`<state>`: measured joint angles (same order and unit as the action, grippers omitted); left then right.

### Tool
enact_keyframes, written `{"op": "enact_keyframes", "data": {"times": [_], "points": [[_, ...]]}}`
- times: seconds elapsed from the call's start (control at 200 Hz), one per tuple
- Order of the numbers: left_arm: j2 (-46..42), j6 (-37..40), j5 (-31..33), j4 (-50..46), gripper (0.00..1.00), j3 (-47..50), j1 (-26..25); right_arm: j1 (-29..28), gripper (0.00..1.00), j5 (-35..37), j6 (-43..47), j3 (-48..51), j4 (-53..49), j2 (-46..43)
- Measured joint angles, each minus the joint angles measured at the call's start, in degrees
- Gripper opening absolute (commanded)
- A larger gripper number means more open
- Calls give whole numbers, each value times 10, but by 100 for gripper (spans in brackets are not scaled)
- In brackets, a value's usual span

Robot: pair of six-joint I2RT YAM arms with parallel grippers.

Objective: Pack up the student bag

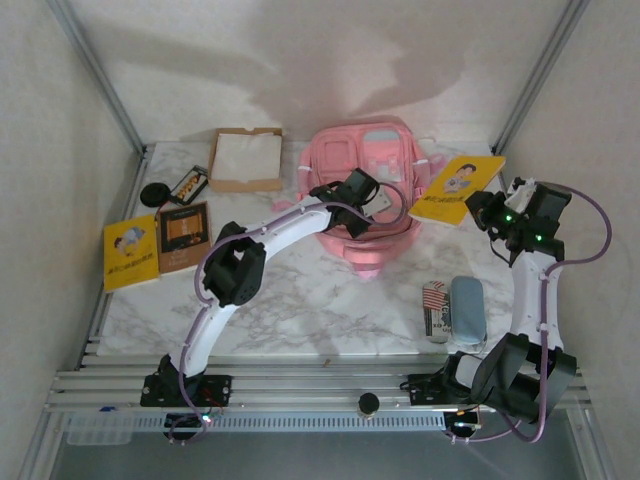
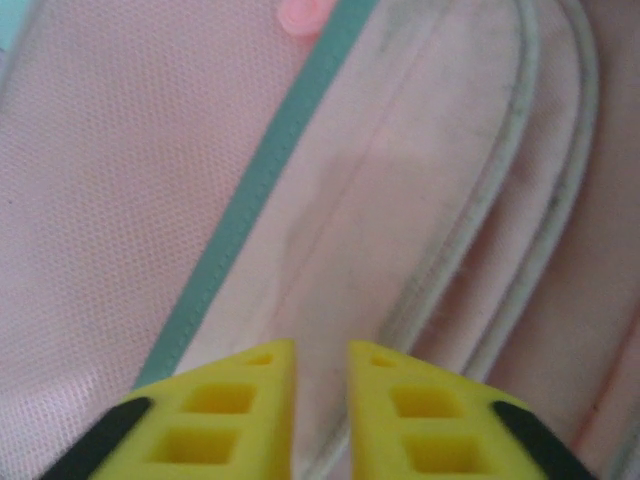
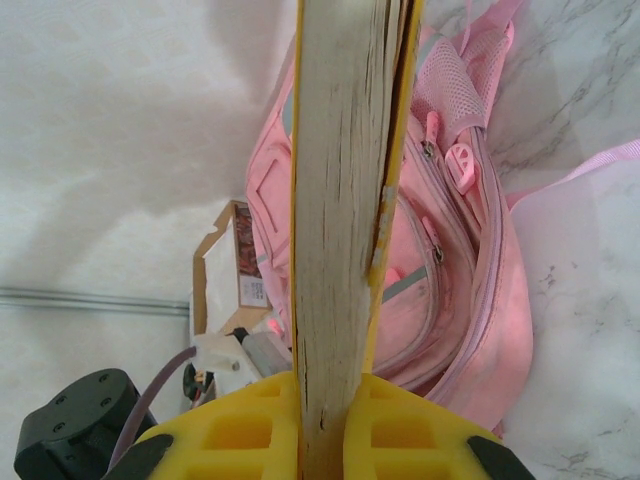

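Observation:
The pink student bag [image 1: 362,160] lies at the back middle of the marble table. My left gripper [image 1: 374,204] is down on the bag's front. In the left wrist view its yellow fingertips [image 2: 322,350] stand a narrow gap apart over the pink fabric [image 2: 120,180], beside a teal strip [image 2: 250,200] and grey piping. Nothing shows gripped between them. My right gripper [image 1: 492,210] is shut on a yellow book [image 1: 458,188], held in the air right of the bag. Its page edge [image 3: 340,180] rises between the fingers [image 3: 325,385], with the bag [image 3: 450,280] behind.
At the left lie a yellow book [image 1: 131,252], a brown book [image 1: 184,236], a small case [image 1: 189,184] and a black round thing [image 1: 153,193]. A cardboard box [image 1: 245,158] sits left of the bag. A blue-grey pencil case [image 1: 468,308] and a striped pouch [image 1: 435,310] lie front right.

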<state>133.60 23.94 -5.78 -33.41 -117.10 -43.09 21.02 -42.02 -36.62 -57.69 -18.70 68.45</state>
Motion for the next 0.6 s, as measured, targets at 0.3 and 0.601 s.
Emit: {"op": "enact_keyframes", "data": {"times": [0.3,0.601], "points": [[-11,-2,-60,-79,32,8,-4,0,0,-1,0,4,-4,-4],[-25,-58,-119,-32,30,108,-19,0,0,0,1,7,-5,-7]]}}
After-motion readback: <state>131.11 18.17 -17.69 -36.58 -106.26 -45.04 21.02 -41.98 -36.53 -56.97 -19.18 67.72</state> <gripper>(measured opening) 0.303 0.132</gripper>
